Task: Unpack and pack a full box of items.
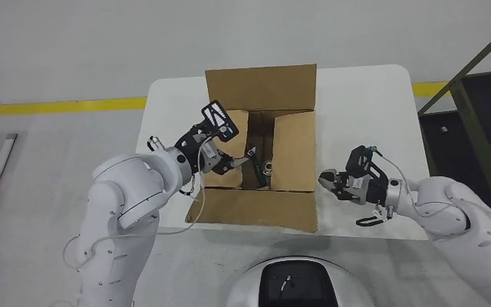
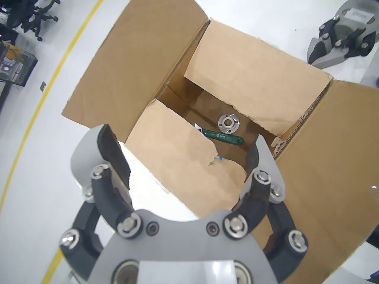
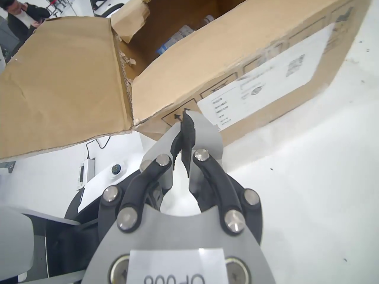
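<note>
An open cardboard box [image 1: 295, 150] stands in the middle of the white table [image 1: 368, 100], all flaps folded out or leaning inward. Deep inside lie a round metal flange [image 2: 228, 122] and a green-handled tool [image 2: 225, 136]; the tool [image 1: 254, 163] also shows through the gap from above. A bottle [image 3: 177, 35] lies inside near one wall. My left gripper [image 2: 183, 155] hovers open above the torn inner flap [image 2: 177, 149] on the box's left side, holding nothing. My right gripper [image 3: 186, 125] is shut and empty, just outside the box's right wall [image 3: 266, 69], low over the table.
A white printed label [image 3: 266, 90] is stuck on the box's outer right wall. The large far flap [image 1: 261, 88] lies back over the table's rear; the near flap [image 1: 257, 209] hangs toward the front edge. Bare table surface lies right of the box [image 1: 383, 130].
</note>
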